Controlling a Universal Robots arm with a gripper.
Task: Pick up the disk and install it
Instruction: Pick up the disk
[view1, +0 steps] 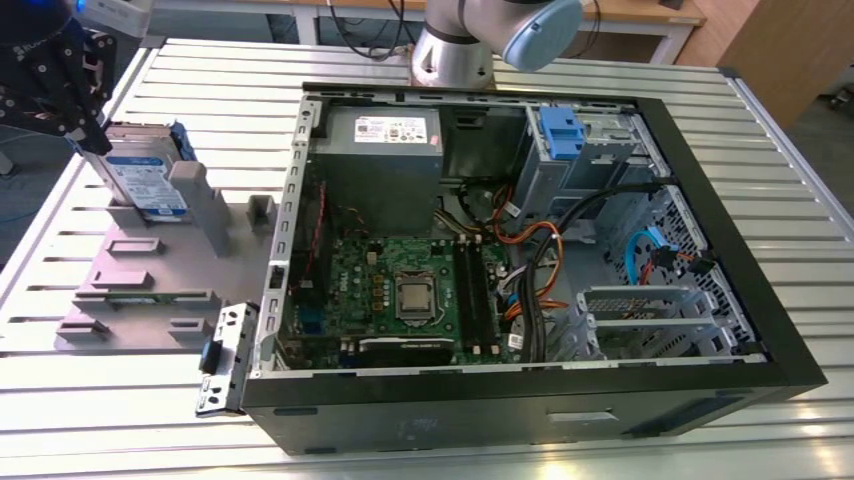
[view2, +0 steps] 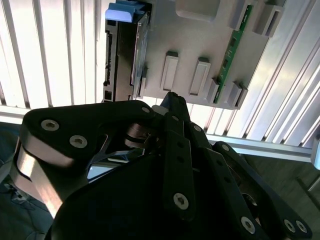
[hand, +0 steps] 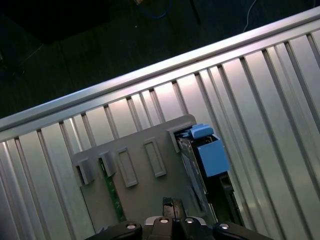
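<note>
The disk stands on edge in a slot of the grey holder. It sits at the exterior view's left, outside the open computer case. Standing upright probably leaves its top edge free to be taken from above. The gripper hangs close over the disk's far upper corner. Seen past dark linkages, the jaws are pressed together.

A green circuit strip also stands on edge in the holder, well apart from the disk. The case lies on its side with the panel off, probably so the bays can be reached from above.

There is one disk, one holder, one green strip, one case and one grey power-supply box. All of it rests on the slatted surface.
</note>
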